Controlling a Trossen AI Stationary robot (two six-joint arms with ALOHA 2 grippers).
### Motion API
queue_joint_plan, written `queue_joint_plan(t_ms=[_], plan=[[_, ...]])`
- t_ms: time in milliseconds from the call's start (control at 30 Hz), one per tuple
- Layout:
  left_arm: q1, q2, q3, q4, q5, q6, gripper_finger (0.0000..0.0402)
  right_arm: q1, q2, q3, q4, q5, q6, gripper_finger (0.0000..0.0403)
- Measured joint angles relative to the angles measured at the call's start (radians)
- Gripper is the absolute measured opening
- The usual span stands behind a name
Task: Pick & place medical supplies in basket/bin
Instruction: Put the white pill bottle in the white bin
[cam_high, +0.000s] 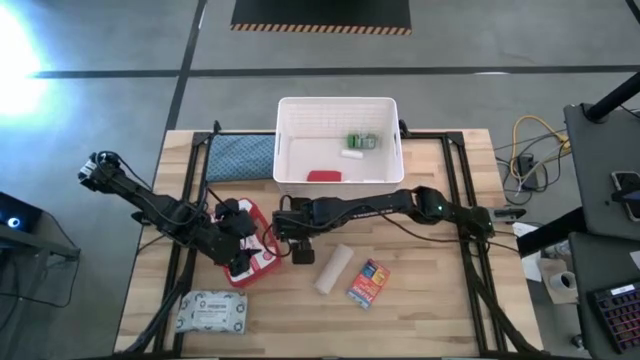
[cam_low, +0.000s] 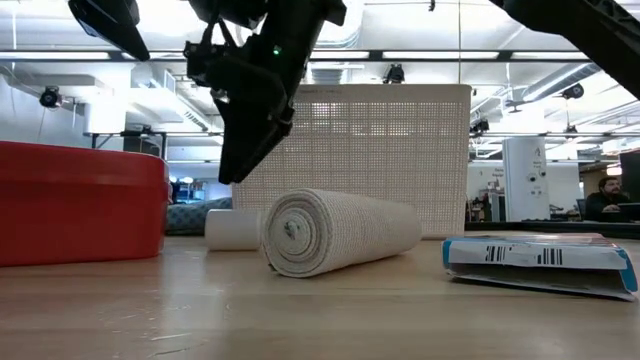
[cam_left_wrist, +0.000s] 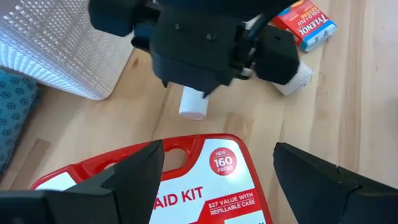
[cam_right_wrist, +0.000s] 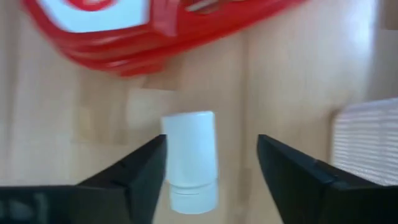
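Note:
The red-and-white first-aid pouch (cam_high: 252, 256) (cam_left_wrist: 186, 180) lies flat on the table, left of centre. My left gripper (cam_high: 238, 262) (cam_left_wrist: 217, 177) hovers open over it, both fingers well above it. A small white cylinder (cam_right_wrist: 189, 158) (cam_low: 232, 229) (cam_left_wrist: 193, 104) lies on its side just right of the pouch. My right gripper (cam_high: 297, 247) (cam_right_wrist: 211, 168) (cam_low: 240, 165) hangs open above it, pointing down, fingers astride and apart from it. The beige bandage roll (cam_high: 333, 268) (cam_low: 335, 232), the orange-blue box (cam_high: 368, 284) and the wipes pack (cam_high: 213, 311) lie on the table.
The white slotted basket (cam_high: 287, 140) (cam_low: 420, 130) stands at the far edge; a green-capped bottle (cam_high: 362, 141), a red tube (cam_high: 323, 176) and a white piece (cam_high: 351, 154) lie in it. The blue cloth pad (cam_high: 240, 157) lies left of it. Both grippers are close together.

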Motion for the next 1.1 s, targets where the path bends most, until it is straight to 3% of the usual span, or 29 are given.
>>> queue_joint_plan(t_ms=[200, 433, 667, 933, 1100], plan=[[0.0, 0.0, 0.0, 0.001, 0.0, -0.002, 0.0281, 0.026, 0.017, -0.01, 0.014, -0.033, -0.019, 0.0304], [0.0, 0.0, 0.0, 0.001, 0.0, -0.007, 0.0281, 0.035, 0.072, -0.02, 0.036, -0.029, -0.013, 0.0319], [-0.006, 0.0, 0.0, 0.001, 0.0, -0.026, 0.0281, 0.006, 0.106, -0.023, 0.006, -0.036, 0.053, 0.0277], [-0.019, 0.0, 0.0, -0.001, 0.0, -0.044, 0.0281, 0.006, 0.098, -0.022, -0.054, -0.103, 0.061, 0.0168], [-0.022, -0.004, 0.001, -0.004, 0.0, -0.044, 0.0281, 0.015, 0.017, 0.0, -0.098, -0.111, 0.078, 0.0162]])
